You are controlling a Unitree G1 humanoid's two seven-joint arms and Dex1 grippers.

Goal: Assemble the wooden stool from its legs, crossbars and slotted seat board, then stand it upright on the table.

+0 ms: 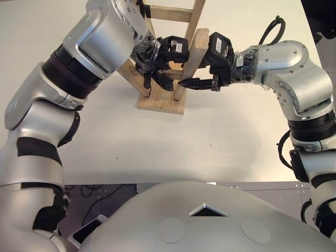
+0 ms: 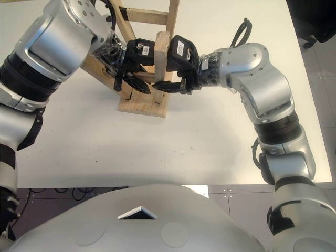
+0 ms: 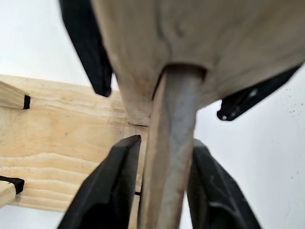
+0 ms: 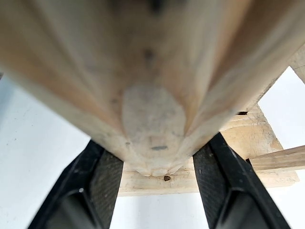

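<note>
Step in hand: seating legs in the slotted seat board (image 1: 160, 105). Right gripper (image 1: 185, 83) pinches 1 leg (image 1: 196, 44); left gripper (image 1: 157, 83) pinches a neighbouring bar (image 3: 169, 157). Next, I judge: press home squarely.

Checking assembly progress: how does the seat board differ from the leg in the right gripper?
The seat board lies flat on the table; the leg stands up from it. The seat board is broad; the leg is narrow and held by the right gripper. Both are pale wood.
</note>
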